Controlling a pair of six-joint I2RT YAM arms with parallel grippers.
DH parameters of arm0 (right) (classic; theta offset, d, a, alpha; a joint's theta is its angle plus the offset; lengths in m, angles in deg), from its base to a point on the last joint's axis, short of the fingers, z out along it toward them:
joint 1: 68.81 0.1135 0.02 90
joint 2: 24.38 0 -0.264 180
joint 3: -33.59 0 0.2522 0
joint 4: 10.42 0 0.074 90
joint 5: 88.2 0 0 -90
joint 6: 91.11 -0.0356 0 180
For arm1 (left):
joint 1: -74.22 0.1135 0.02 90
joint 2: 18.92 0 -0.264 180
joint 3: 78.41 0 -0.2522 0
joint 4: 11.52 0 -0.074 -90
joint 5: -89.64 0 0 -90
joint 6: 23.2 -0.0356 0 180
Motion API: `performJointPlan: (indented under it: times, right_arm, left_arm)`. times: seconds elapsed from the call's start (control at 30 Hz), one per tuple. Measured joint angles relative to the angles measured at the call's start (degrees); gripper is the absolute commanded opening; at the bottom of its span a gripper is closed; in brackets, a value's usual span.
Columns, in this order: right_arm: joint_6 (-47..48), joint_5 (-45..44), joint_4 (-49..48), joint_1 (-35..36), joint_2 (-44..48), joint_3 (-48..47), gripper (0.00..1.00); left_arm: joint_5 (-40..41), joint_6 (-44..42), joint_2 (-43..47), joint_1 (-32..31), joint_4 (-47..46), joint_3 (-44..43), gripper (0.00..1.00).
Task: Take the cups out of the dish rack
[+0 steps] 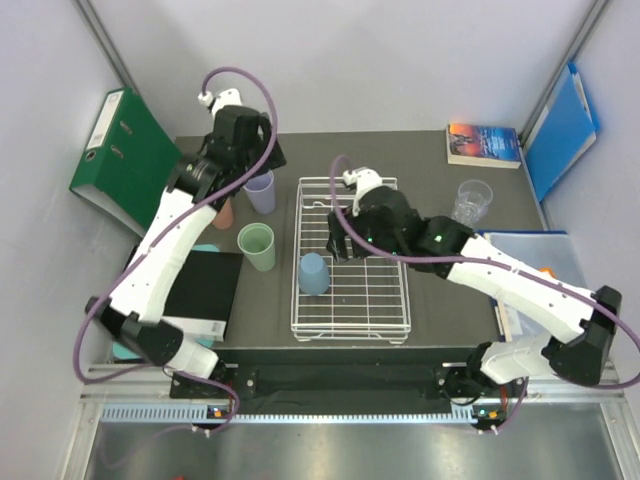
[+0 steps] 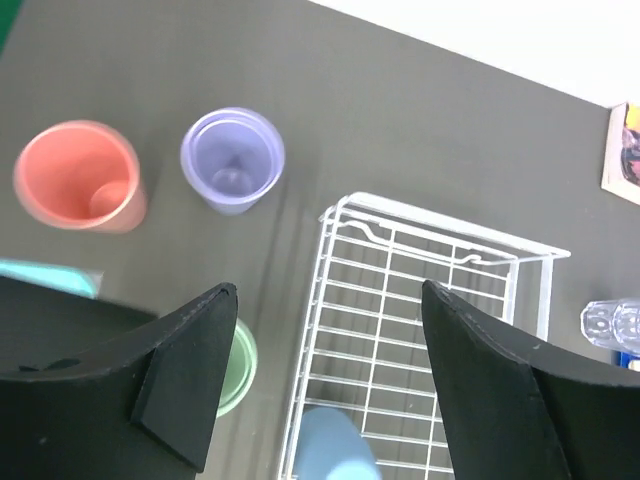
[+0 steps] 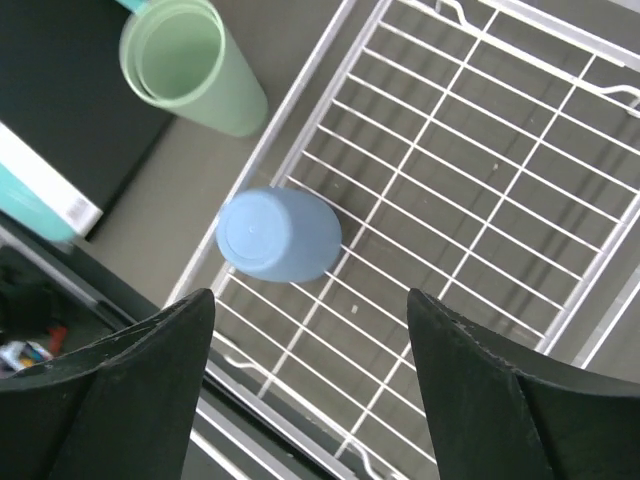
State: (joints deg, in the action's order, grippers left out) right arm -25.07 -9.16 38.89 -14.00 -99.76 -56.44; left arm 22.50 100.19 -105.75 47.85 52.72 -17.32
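The top camera looks down from high above the table [image 1: 430, 165], its near edge at 6 o'clock. The left wrist camera looks down between its fingers [image 2: 190, 370], from mid height, rack [image 2: 410, 300] at 5 o'clock. The right wrist camera hangs closer over that rack. All three show the blue cup [image 1: 314, 272] and green cup [image 1: 256, 246].

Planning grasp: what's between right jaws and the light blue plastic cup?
Only bare white wire dish rack; right wrist view shows the light blue cup unobstructed.
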Motion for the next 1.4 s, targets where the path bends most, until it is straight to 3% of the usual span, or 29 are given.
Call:
performJointPlan:
  times: [0.3,1.07,1.17,1.2,1.3,1.4]
  right_arm:
    - [4.94,-4.5,2.64,6.25,-8.68,-1.14,0.87]
    - [5.88,-0.46,-1.84,7.17,-21.46,-4.79,0.84]
    - [5.7,1.77,-2.62,7.15,-22.84,-4.81,0.71]
    - [5.75,1.79,-2.62,7.1,-23.3,-4.81,0.53]
    - [5.42,1.81,-2.62,6.62,-23.67,-4.83,0.22]
    - [4.79,1.2,-2.86,6.51,-23.5,-4.83,0.0]
  left_arm:
    - [7.58,3.54,12.37,-2.16,-0.87,12.98,0.81]
    - [8.48,4.46,17.46,-2.21,0.15,18.56,0.82]
    - [8.5,4.46,17.73,-2.21,0.24,19.28,0.82]
    - [8.5,4.48,17.79,-2.21,0.22,19.47,0.82]
    - [8.48,4.48,18.03,-2.21,0.24,20.09,0.82]
    - [8.48,4.46,18.25,-2.21,0.28,20.52,0.82]
